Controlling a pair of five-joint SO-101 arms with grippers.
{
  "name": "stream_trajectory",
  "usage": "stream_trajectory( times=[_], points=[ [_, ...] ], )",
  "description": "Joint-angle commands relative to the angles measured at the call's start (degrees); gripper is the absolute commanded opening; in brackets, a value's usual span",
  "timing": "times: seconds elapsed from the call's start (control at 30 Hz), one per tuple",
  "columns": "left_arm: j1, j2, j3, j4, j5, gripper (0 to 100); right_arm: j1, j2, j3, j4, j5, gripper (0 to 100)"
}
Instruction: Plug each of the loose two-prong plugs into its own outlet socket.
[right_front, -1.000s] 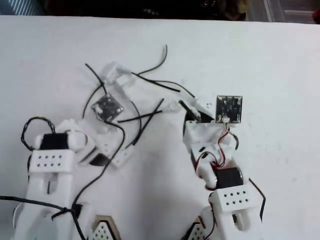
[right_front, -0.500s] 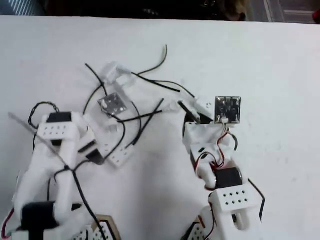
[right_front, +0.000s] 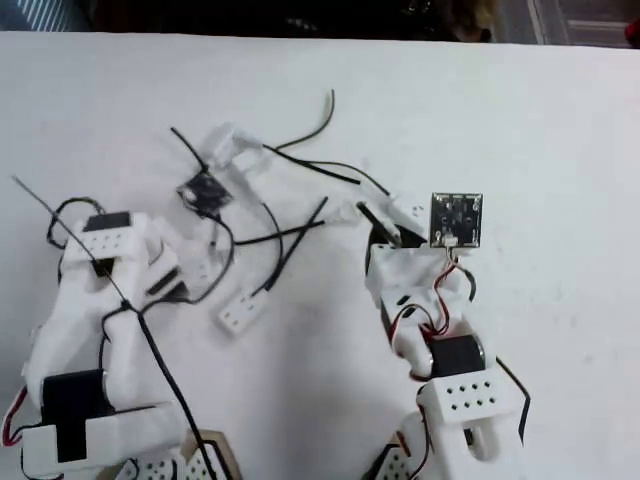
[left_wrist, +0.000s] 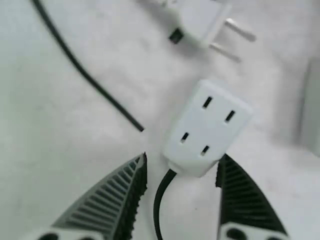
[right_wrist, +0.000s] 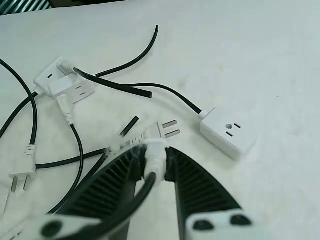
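Note:
My right gripper (right_wrist: 155, 150) is shut on a white two-prong plug (right_wrist: 156, 150). Another plug's prongs (right_wrist: 170, 129) point toward a white outlet socket (right_wrist: 229, 131) a short gap away. In the high view that socket (right_front: 408, 210) lies just beyond the right arm's tip. My left gripper (left_wrist: 182, 159) is open, its grey fingers (left_wrist: 117, 197) either side of the cord end of a white double outlet socket (left_wrist: 207, 127) lying flat. A loose white plug (left_wrist: 202, 20) lies just past it, prongs (left_wrist: 235, 35) sideways.
Black cords (right_front: 290, 235) cross the table's middle. Two more white sockets (right_wrist: 65, 82) sit together at the far left, and another socket block (right_front: 240, 312) lies between the arms. A further loose plug (right_wrist: 20, 180) rests near them. The table's right side (right_front: 560, 150) is bare.
The left arm has reached further toward the table's far side. The right arm has kept still with its plug.

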Motion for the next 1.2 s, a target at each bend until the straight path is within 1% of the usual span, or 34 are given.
stream_trajectory(
  times=[0.0,0.07,0.2,0.33,0.5,0.63,0.73,0.9,1.03,1.17],
  points=[
    [-4.4,-0.1,-2.2,-1.2,1.8,31,-2.3,-0.7,-0.5,0.5,1.1,1.7],
    [-6.1,-0.1,-1.8,-1.1,1.9,34,-5.0,-0.7,-1.1,2.4,3.9,1.7],
    [-8.0,-0.7,-1.8,-1.1,1.9,34,-11.3,-0.7,-4.0,6.8,7.5,1.7],
    [-10.5,-6.4,1.4,-1.6,3.1,34,-16.5,1.3,-9.6,11.4,9.1,1.7],
    [-11.4,-19.3,10.2,-2.4,11.0,34,-23.9,13.2,-18.0,14.5,9.1,1.7],
    [-11.4,-29.0,20.3,-7.6,21.1,34,-29.9,22.4,-22.9,14.3,9.1,1.7],
    [-11.4,-34.5,26.5,-10.0,25.6,34,-33.5,28.3,-26.2,14.3,9.1,1.7],
    [-11.5,-40.3,29.9,-9.8,26.7,34,-37.1,37.2,-30.7,13.7,8.7,1.7],
    [-11.5,-40.9,30.4,-10.1,26.7,34,-39.6,42.5,-30.8,9.2,8.6,1.7],
    [-11.5,-40.9,30.4,-10.1,26.7,34,-40.3,45.5,-30.8,7.9,8.6,1.7]
  ],
)
